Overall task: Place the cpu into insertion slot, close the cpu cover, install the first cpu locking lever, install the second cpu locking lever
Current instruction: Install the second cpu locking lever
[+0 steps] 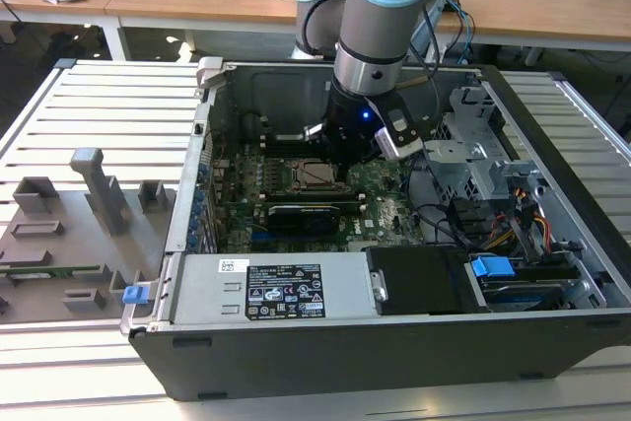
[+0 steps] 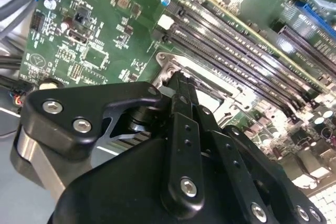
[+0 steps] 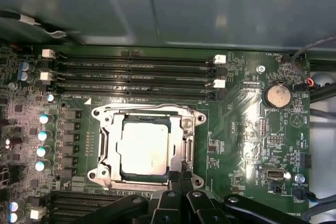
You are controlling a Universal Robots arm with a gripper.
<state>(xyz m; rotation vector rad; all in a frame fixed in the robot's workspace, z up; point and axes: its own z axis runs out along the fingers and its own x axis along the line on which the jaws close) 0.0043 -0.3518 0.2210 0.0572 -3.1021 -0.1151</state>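
Dull silver cpu seated in socket, cpu cover down; pincer closed, empty.

The cpu lies in its socket under the cpu cover, tool just beside.

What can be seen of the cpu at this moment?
The cpu is a small flat square chip with a dull silver-grey metal top. In the first wrist view it lies flat in the socket on the green board, with the silvery cover framing it so its top shows through the window. The gripper sits at the socket's edge, beside the chip. Whether it touches anything cannot be told.
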